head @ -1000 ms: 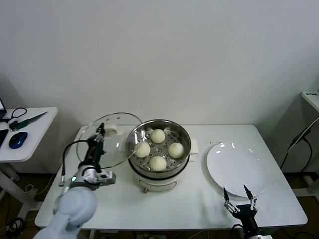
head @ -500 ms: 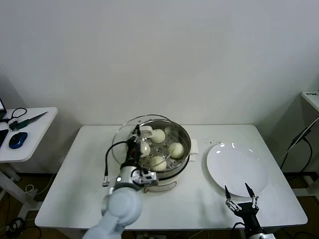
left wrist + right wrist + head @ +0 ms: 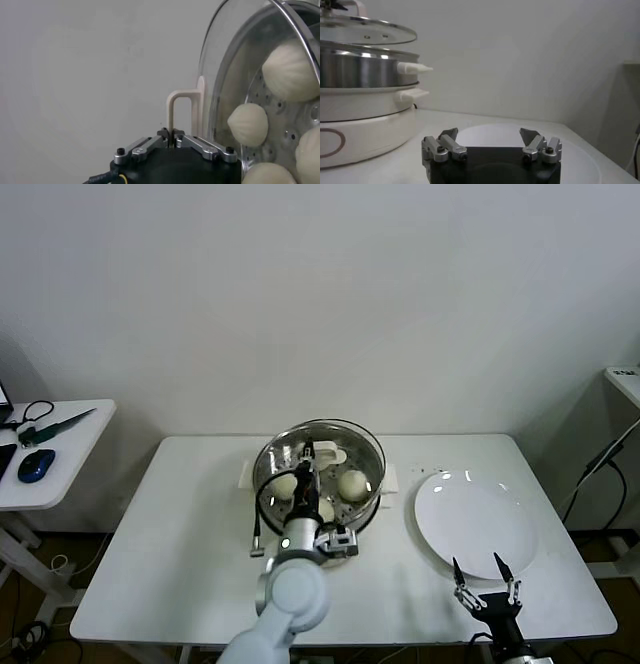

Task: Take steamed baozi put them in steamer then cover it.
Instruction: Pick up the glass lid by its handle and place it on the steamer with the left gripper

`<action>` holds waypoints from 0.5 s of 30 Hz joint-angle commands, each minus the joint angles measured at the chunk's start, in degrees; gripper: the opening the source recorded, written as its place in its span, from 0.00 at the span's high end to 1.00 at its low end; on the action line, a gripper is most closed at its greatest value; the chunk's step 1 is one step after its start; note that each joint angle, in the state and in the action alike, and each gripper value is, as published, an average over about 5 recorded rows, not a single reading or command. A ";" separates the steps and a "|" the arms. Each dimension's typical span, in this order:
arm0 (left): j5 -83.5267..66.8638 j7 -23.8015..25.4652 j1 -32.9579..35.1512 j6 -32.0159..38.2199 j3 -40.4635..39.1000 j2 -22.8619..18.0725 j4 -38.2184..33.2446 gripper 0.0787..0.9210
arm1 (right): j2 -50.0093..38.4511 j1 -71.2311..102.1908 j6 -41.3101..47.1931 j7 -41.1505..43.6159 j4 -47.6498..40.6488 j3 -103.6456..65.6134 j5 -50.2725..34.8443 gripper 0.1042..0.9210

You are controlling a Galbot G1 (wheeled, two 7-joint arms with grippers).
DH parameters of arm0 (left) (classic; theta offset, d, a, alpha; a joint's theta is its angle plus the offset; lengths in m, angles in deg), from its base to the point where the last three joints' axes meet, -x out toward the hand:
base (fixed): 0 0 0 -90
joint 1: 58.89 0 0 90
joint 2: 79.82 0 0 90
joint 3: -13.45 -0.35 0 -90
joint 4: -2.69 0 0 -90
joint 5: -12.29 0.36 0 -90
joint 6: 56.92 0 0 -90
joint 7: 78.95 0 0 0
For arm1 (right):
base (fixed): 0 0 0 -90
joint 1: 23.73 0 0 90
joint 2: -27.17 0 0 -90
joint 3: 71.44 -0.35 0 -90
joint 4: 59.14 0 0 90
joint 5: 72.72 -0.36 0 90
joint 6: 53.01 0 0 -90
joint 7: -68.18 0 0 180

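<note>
My left gripper (image 3: 309, 452) is clamped on the cream handle of the cover (image 3: 322, 448), holding the glass lid just above the steamer (image 3: 318, 484), roughly centred over it and not seated on the rim. The steamed baozi (image 3: 352, 484) sit inside on the perforated floor, visible through the glass. The steamer stands mid-table (image 3: 150, 564). My right gripper (image 3: 484, 581) sits parked at the table's near right edge, fingers spread with nothing between them, just beside the white plate (image 3: 470, 519).
</note>
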State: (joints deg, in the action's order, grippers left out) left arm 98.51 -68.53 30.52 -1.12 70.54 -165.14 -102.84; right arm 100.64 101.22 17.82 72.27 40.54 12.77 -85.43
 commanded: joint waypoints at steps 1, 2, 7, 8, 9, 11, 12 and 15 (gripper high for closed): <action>3.18 -0.39 -0.63 -0.43 -1.54 -2.96 3.54 0.93 | 0.19 0.05 -0.33 -0.09 0.00 -0.03 0.13 0.12; 3.47 -0.46 -0.62 -0.29 -1.42 -2.95 3.82 0.93 | 0.23 0.04 -0.37 -0.10 0.01 -0.04 0.16 0.12; 4.89 -0.83 -0.68 0.34 -0.80 -2.90 5.28 0.93 | 0.29 0.01 -0.58 -0.14 0.06 -0.16 0.19 0.12; 5.16 -0.90 -0.69 0.46 -0.65 -2.90 5.52 0.93 | 0.29 -0.01 -0.65 -0.14 0.02 -0.18 0.19 0.12; 5.39 -0.98 -0.70 0.60 -0.49 -2.87 5.76 0.93 | 0.30 -0.03 -0.71 -0.14 -0.04 -0.20 0.20 0.12; 5.70 -1.10 -0.72 0.76 -0.21 -2.75 6.12 0.93 | 0.35 -0.06 -0.85 -0.14 -0.15 -0.18 0.26 0.12; 5.84 -1.12 -0.74 0.84 -0.09 -2.63 6.25 0.93 | 0.39 -0.06 -0.91 -0.13 -0.17 -0.15 0.31 0.12; 6.10 -1.04 -0.78 0.90 0.15 -2.25 6.51 0.93 | 0.52 -0.03 -1.06 -0.08 -0.18 -0.02 0.47 0.12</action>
State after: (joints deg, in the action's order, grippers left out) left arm 103.50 -69.45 29.67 -0.34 71.11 -166.56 -97.24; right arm 101.03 101.16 16.95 72.19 40.44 12.66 -85.10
